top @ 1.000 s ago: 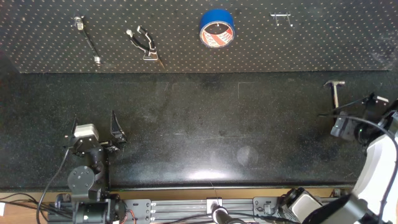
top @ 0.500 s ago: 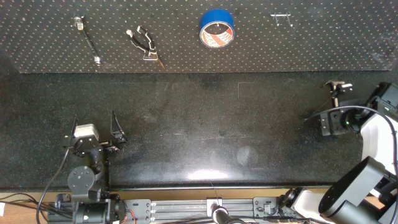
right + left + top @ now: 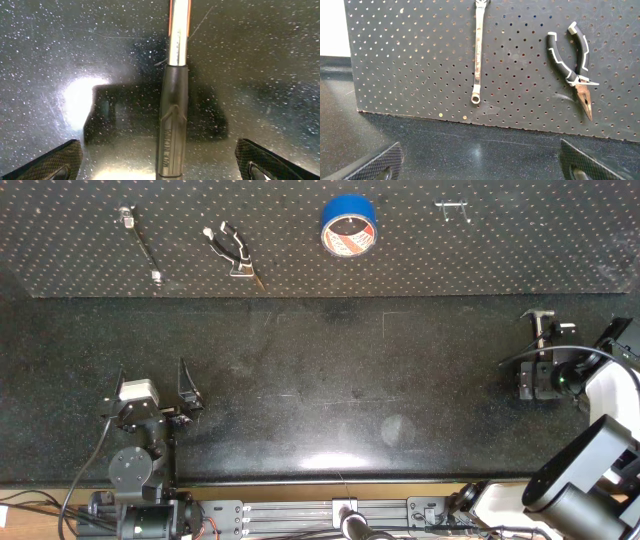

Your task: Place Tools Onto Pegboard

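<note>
Since a second ago the right gripper (image 3: 535,375) has swung in from the edge of the table and is now hanging directly over the hammer (image 3: 172,115). The hammer itself has not shifted. It is lying flat on the table (image 3: 320,380) beneath this gripper. Its dark grip is running up the middle between the two fingers (image 3: 55,160), and its metal shank is pointing away from the wrist toward the pegboard (image 3: 400,270).

The jaws are standing wide open and holding nothing, with each finger well apart from the handle on its own side.

The step in hand looks like the pick-up. The centring is already good, so the job is probably to come straight down without drifting sideways until the fingertips are bracketing the rubber grip. Closing on the rubber should be better than closing on the smooth shank, which would likely slip. Since the head is heavy, a grasp nearer the head than the handle's tail should be keeping it from drooping on the lift.

An empty hook (image 3: 452,210) is waiting on the board ahead of the gripper, beside the blue tape (image 3: 349,225), the pliers (image 3: 572,60) and the wrench (image 3: 479,50).

The left gripper (image 3: 480,167) is sitting open and empty, facing the board.
</note>
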You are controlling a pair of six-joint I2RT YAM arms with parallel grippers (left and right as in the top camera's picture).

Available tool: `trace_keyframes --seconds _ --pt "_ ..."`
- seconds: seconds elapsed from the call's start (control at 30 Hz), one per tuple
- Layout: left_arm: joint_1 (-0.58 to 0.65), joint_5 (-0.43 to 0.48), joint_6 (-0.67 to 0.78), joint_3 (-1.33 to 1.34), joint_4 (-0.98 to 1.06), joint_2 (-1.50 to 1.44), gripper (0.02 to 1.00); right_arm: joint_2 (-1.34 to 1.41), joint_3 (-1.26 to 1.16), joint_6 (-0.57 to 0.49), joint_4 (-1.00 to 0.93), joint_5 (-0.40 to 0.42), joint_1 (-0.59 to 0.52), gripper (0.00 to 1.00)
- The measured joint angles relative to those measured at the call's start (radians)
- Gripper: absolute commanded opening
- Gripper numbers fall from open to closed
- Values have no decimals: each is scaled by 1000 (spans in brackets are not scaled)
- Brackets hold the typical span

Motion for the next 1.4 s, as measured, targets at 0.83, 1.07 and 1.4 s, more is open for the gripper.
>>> trace_keyframes --seconds 0.83,1.07,1.4 --pt "0 0 0 0 0 0 996 29 2 -39 12 -10 0 218" --pt "0 0 0 0 0 0 996 29 2 -39 12 -10 0 191" --pt "0 0 0 0 0 0 996 29 2 -43 11 -11 0 137"
